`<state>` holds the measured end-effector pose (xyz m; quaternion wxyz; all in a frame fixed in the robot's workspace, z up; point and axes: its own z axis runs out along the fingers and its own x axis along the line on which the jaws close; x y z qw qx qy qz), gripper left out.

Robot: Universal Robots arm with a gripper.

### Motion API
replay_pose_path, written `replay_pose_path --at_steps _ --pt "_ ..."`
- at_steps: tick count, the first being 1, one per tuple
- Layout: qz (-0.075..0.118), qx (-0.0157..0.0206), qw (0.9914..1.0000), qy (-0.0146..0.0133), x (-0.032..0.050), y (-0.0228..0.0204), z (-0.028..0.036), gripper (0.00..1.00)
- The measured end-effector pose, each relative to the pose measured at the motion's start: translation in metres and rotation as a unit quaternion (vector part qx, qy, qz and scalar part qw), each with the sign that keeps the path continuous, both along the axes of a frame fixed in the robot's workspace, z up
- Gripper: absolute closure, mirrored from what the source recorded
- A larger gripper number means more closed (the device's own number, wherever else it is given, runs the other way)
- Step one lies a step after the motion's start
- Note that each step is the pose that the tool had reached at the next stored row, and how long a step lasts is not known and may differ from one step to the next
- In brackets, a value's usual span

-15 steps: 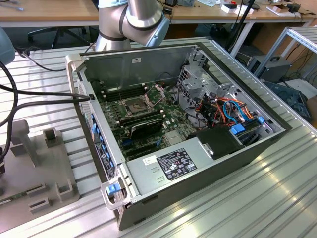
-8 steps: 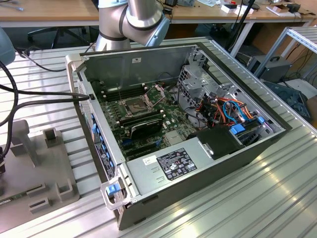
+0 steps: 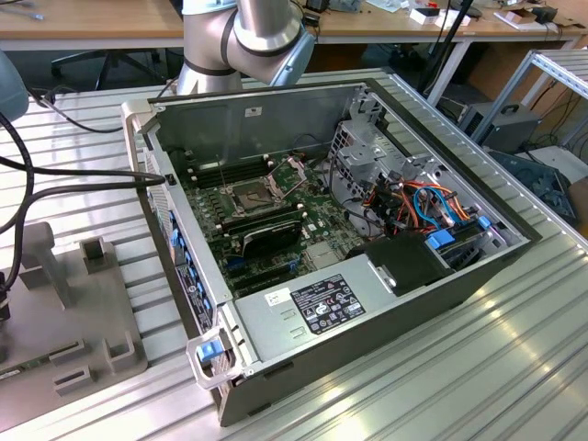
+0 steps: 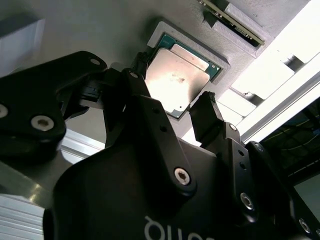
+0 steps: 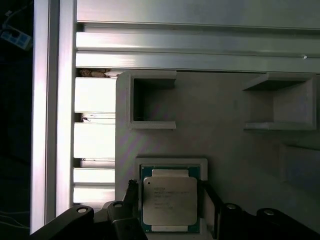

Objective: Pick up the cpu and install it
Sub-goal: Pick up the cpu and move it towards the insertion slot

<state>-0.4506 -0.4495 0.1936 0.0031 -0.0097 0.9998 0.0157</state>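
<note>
The gripper [image 4: 172, 89] hangs over a matte grey fixture [image 5: 225, 115], a flat moulded plate with a faintly grainy skin and squared, open-sided blocks rising from it. The cpu [image 5: 169, 206] lies flat in a shallow square pocket [image 5: 172, 161] of that plate, framed by a pale raised rim. It is a small square chip whose dull silver lid has stepped, rounded corners and sits on a thin green board that peeps out round its edge. In the second wrist view the lid [image 4: 181, 80] catches the light and shows a soft, brushed sheen. The jaws stand apart, one to each side of the chip: two black, blocky fingers [image 5: 131, 192] with round screw heads in their links, their tips level with the pocket's rim and spread slightly wider than the chip. Whether either tip touches the chip cannot be told. Beside the plate runs the surface [image 5: 190, 50], made of long ribbed aluminium profiles with bright grooves. In the exterior view the same ribbed surface [image 3: 478, 367] carries an open computer case [image 3: 276, 119] of grey sheet metal. A green board crowded with parts lies on its floor, with a square metal socket [image 3: 250, 195] near the middle. The grey fixture [image 3: 55, 303] lies at the exterior view's left of the case, and the arm [image 3: 248, 32], smooth silver-grey tube with rounded joints, rises behind it.
</note>
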Motion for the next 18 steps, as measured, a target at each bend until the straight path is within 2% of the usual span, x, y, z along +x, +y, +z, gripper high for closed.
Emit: replay_pose_path --at_steps 18 --pt "0.003 0.0001 0.99999 -0.0001 0.0 0.0 -0.0015 0.38"
